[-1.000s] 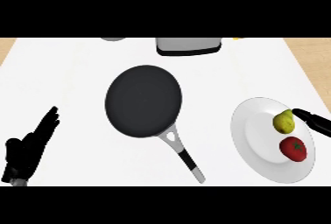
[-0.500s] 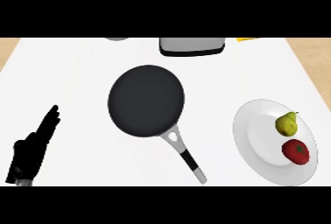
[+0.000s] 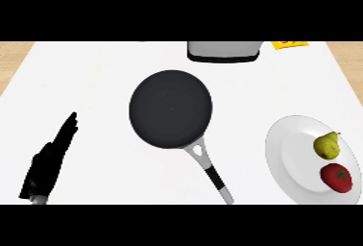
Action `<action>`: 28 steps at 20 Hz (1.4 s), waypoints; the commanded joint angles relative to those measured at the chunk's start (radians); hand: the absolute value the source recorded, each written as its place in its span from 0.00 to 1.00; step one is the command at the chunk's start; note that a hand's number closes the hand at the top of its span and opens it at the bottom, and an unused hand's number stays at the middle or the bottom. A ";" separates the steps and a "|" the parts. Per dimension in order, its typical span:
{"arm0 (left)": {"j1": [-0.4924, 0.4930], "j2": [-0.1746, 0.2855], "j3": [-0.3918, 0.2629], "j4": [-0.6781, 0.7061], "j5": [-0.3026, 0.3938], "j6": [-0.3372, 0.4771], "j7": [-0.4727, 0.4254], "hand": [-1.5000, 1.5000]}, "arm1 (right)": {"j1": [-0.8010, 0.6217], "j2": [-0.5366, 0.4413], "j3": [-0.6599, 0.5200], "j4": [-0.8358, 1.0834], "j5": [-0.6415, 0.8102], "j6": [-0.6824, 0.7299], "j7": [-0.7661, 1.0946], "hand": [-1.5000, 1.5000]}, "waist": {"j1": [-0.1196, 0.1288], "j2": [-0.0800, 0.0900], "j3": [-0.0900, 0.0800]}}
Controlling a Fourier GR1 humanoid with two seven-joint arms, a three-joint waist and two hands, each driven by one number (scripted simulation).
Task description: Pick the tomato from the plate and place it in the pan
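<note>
Tomato (image 3: 337, 177): is seen on the white plate (image 3: 291, 144) at the counter's (image 3: 92, 72) right edge, just beside a yellow pear (image 3: 327, 145).
Pan (image 3: 170, 109): is set mid-counter, apart from the plate.
Left hand (image 3: 46, 166): is rested near the left edge, fingers straight, holding nothing.
Yellow packet (image 3: 289, 43): is seen at the far right corner; its print cannot be read.

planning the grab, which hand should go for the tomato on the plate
Right, probably: the tomato sits on the plate at the counter's right side, though the right hand is out of view. The left hand rests open at far left, with the pan between.
</note>
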 commanded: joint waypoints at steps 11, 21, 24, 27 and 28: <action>-0.023 -0.056 -0.031 -0.035 -0.061 0.011 0.057 0.50 | -0.292 -0.224 0.017 0.013 -0.155 0.284 0.469 0.00 | 0.028 0.002 0.007; -0.037 -0.072 -0.015 0.005 -0.076 -0.004 0.045 0.50 | -0.405 -0.289 0.162 0.135 -0.307 0.412 0.548 0.00 | 0.031 0.003 0.006; -0.037 -0.041 0.020 -0.021 -0.056 -0.030 0.051 0.50 | -0.461 -0.316 0.189 0.169 -0.361 0.446 0.578 0.00 | 0.036 0.001 0.006; -0.044 -0.072 0.003 -0.008 -0.074 -0.022 0.057 0.50 | -0.538 -0.330 0.212 0.223 -0.388 0.454 0.588 0.00 | 0.031 0.002 0.006; -0.035 -0.070 0.001 -0.039 -0.066 -0.028 0.080 0.50 | -0.537 -0.318 0.230 0.235 -0.383 0.440 0.578 0.00 | 0.030 0.001 0.006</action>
